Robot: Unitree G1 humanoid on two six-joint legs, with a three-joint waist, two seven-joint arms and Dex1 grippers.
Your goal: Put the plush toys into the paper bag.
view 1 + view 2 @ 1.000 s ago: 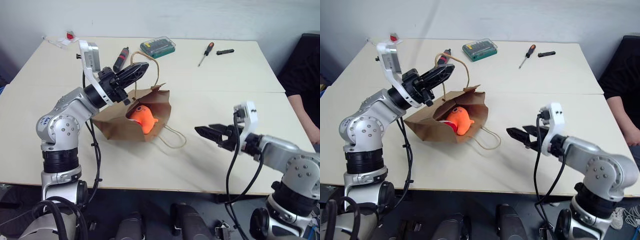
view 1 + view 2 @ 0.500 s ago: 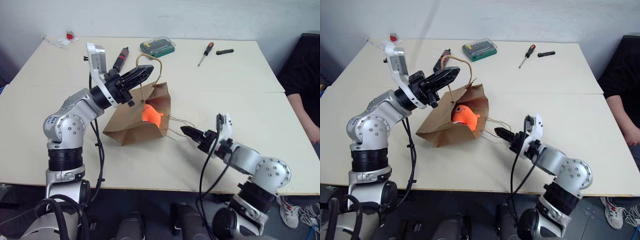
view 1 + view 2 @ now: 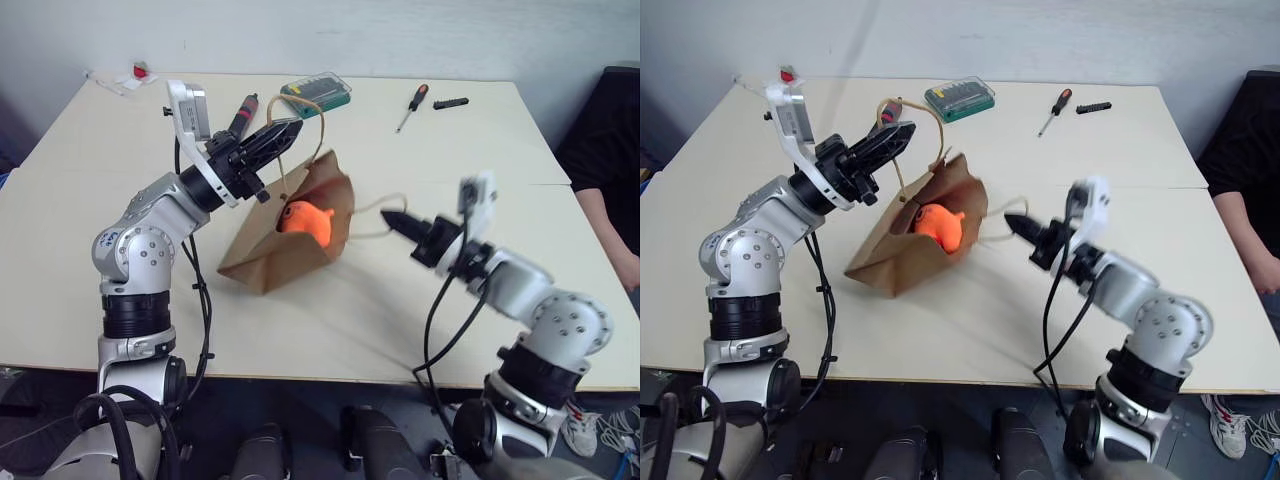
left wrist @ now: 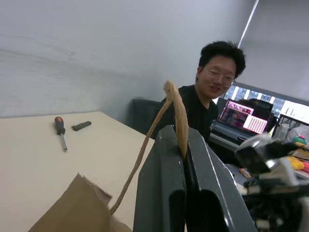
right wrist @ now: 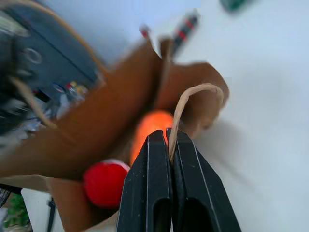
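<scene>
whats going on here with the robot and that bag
The robot is holding a brown paper bag by its two cord handles. The left gripper is shut on one handle and the right gripper is shut on the other. Both plush toys sit inside the open bag: the orange one and the red one. A screwdriver and a bit case lie at the far side.

silver arms (image 3: 150,225), black cables (image 3: 437,300), black jaws
</scene>
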